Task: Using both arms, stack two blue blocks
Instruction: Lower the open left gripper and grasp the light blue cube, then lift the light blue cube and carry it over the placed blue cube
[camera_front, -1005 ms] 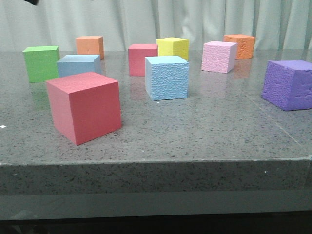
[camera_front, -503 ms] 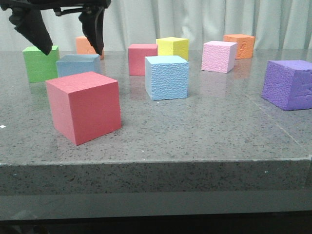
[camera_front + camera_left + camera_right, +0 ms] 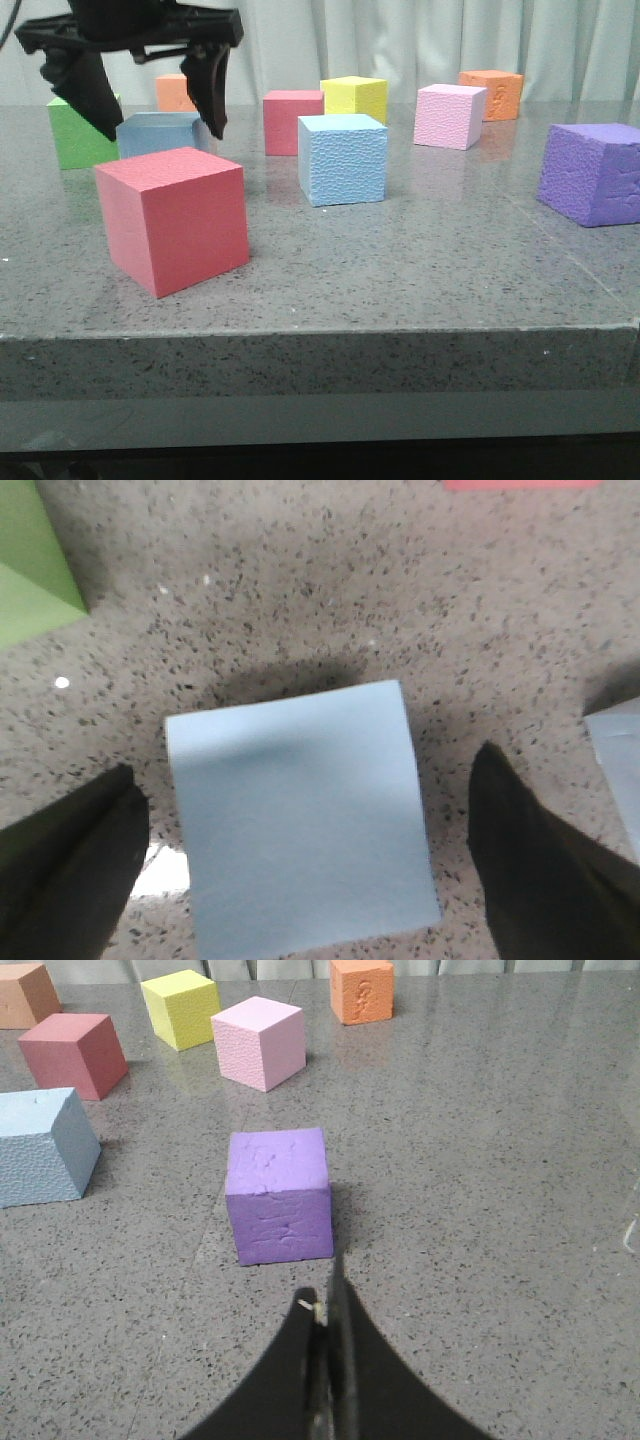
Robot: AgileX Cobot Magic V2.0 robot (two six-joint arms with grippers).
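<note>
The smoother blue block (image 3: pixel 160 134) sits at the back left of the table, behind a big red cube (image 3: pixel 175 218). My left gripper (image 3: pixel 165 125) is open and hangs over this block, with one finger on each side and neither touching it. In the left wrist view the block (image 3: pixel 300 820) lies between the spread fingers (image 3: pixel 65 870). The pebbly blue block (image 3: pixel 343 158) stands near the table's middle and also shows in the right wrist view (image 3: pixel 40 1145). My right gripper (image 3: pixel 322 1305) is shut and empty, just short of the purple cube (image 3: pixel 280 1195). It is out of the front view.
A green cube (image 3: pixel 75 135) stands left of the smooth blue block and an orange one (image 3: pixel 180 90) behind it. Red (image 3: pixel 292 120), yellow (image 3: pixel 355 98), pink (image 3: pixel 450 115) and orange (image 3: pixel 492 92) cubes line the back. The purple cube (image 3: pixel 592 172) is at the right.
My left gripper has come down into the front view from the top left and now straddles the smooth blue block. No block has moved.
</note>
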